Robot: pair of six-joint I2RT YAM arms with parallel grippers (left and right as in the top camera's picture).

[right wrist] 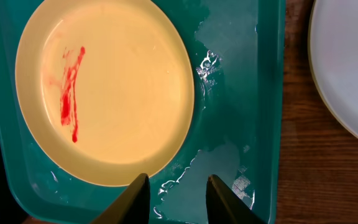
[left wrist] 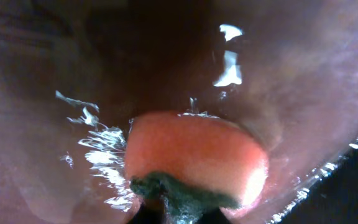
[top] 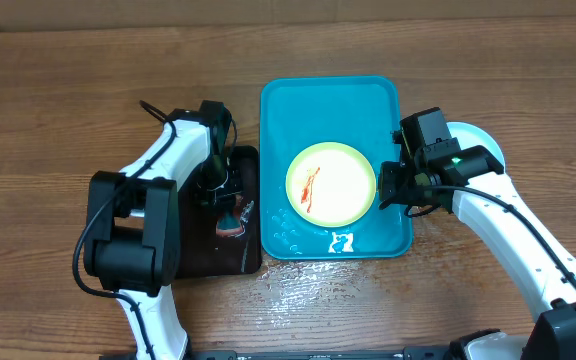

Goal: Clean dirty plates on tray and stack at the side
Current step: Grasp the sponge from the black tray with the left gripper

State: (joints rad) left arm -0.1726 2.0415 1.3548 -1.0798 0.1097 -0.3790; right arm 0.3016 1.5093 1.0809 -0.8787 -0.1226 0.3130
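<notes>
Left gripper (top: 226, 208) is clamped shut on the orange sponge (left wrist: 194, 165) over the black tray (top: 243, 258) on the left; right gripper (right wrist: 179, 200) hangs part open and empty above the turquoise tray (right wrist: 244, 124), just beside the right rim of the yellow plate (right wrist: 110, 87) lying mid-tray with a red smear (right wrist: 70, 93). Worry: scrub that plate unpinned and it skates across the wet tray; the sponge looks pinched near its edge, could squirm out.
</notes>
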